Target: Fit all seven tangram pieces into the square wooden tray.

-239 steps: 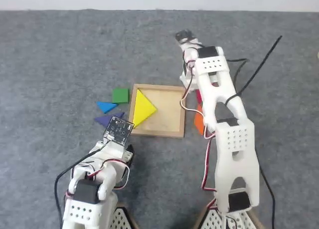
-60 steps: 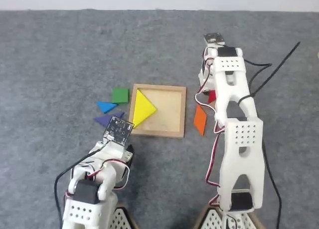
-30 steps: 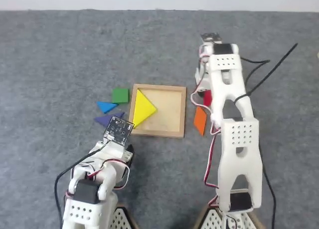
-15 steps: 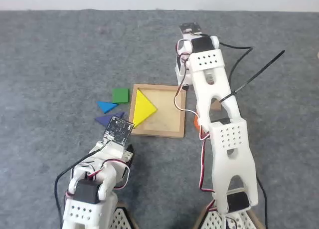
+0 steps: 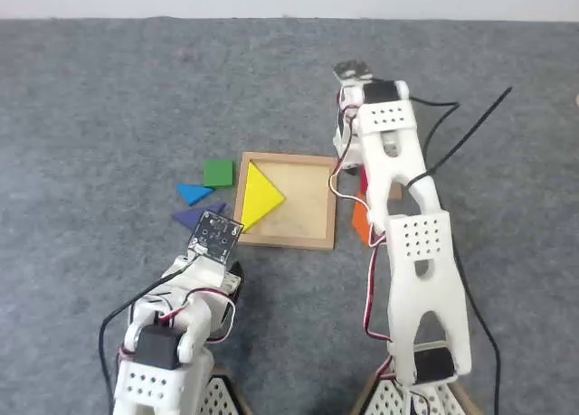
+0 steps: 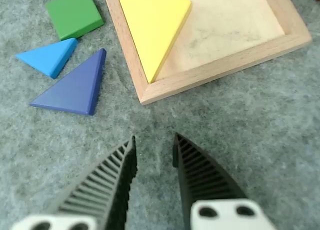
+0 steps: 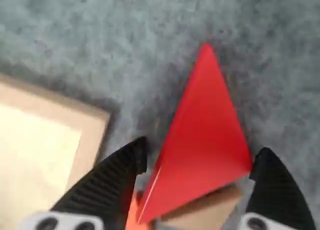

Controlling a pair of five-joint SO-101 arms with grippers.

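Position check, right arm: half a second ago I was swung in over the far right corner of the square wooden tray (image 5: 286, 242). Now I sit back outside it, just beyond the right rim. Two seconds ago I stood farther out from that rim, so the net drift is toward the tray, with one overshoot and a pull-back.

My right claw (image 7: 200, 155) is spread wide. The large red triangle (image 7: 205, 125) spans the gap, with a pad at each side of its broad end. I take it as gripped, since it has travelled with the claw across these frames; contact at the pads is too blurred to confirm. It hangs just right of the tray, over a tan wooden piece (image 7: 210, 210) and an orange piece (image 5: 360, 221) that lie there.

My left claw (image 6: 154, 139) has its jaws a little apart and nothing between them. It hangs over the grey felt mat (image 5: 109, 99) just off the tray's near left corner, unmoved for eight seconds.

Unchanged:
- The large yellow triangle (image 5: 260, 196) lies flat inside the tray against the left rim.
- The green square (image 6: 75, 12), the small light blue triangle (image 6: 47, 57) and the indigo triangle (image 6: 75, 87) lie on the felt just left of the tray.

Reading: one piece of seven is seated and the red one is still outside. I judge the pull-back to mean the first approach was not lined up. The red triangle probably needs turning before it can drop into the open part of the tray beside the yellow.
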